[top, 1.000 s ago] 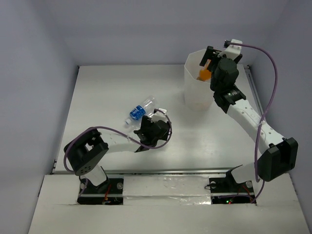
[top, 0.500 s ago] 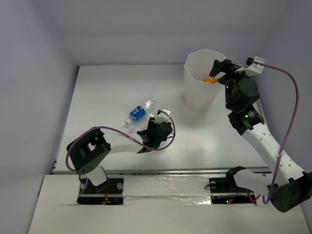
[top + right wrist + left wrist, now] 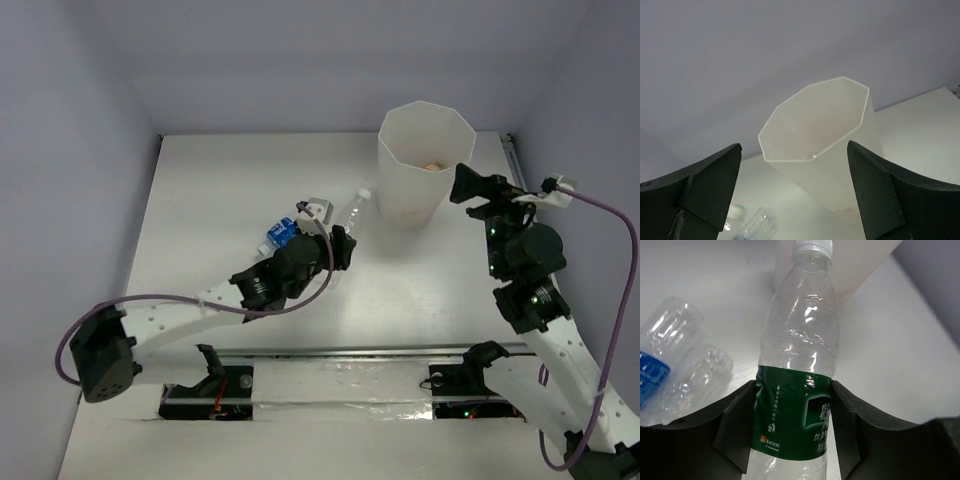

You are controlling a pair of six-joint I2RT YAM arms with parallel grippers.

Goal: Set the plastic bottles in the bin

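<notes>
One orange bottle [image 3: 431, 166] seemingly in the bin [image 3: 400, 195], right gripper [image 3: 795, 180] wide open and empty beside it. Green-labelled bottle [image 3: 795, 390] clamped in left gripper [image 3: 792, 427], short of bin; blue-labelled bottle [image 3: 280, 234] on table [image 3: 200, 190].

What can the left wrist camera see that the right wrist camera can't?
Only the left wrist camera: the left claw squeezing a green-label bottle, with a blue-label bottle lying beside it. Only the right wrist camera: the eight-sided rim of the bin, and the right claw wide open, holding nothing. Both: the white bin and the table.
</notes>
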